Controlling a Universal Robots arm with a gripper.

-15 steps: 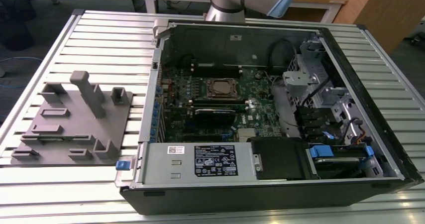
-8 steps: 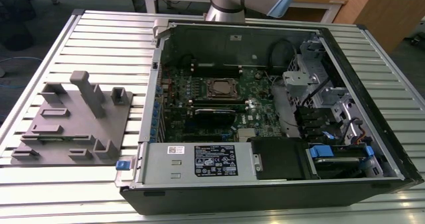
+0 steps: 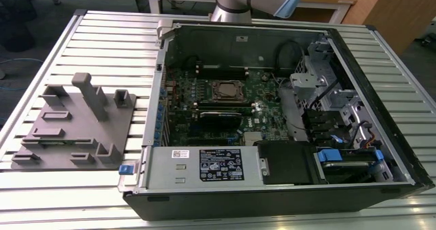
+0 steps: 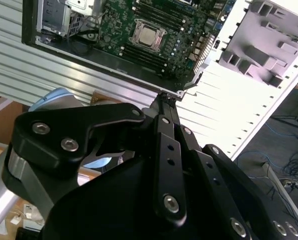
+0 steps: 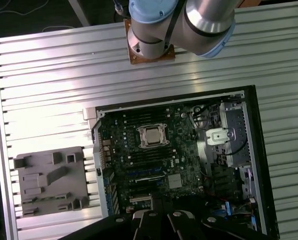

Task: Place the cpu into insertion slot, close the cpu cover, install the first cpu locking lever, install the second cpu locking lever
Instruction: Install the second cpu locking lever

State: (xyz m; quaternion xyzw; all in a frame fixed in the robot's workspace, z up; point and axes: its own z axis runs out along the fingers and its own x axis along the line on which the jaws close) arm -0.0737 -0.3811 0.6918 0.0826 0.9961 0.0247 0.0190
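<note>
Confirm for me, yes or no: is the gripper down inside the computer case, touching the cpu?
No. In the first wrist view the cpu sits in the insertion slot on the motherboard, far below the gripper, which hangs high above the open case.

Black gripper (image 4: 164,101) linkage w/ silver bolts fills lower half, fingertips pinched together at the case edge, nothing between them. Open PC case (image 4: 44,35) beyond, green motherboard (image 4: 184,35) inside. At 12 o'clock from fingertips: cpu (image 4: 148,34) seated in silver-framed insertion slot (image 4: 148,44) (cover state unclear). Grey fixture tray (image 4: 266,42) at 2 o'clock on ribbed table (image 4: 79,75).
</note>
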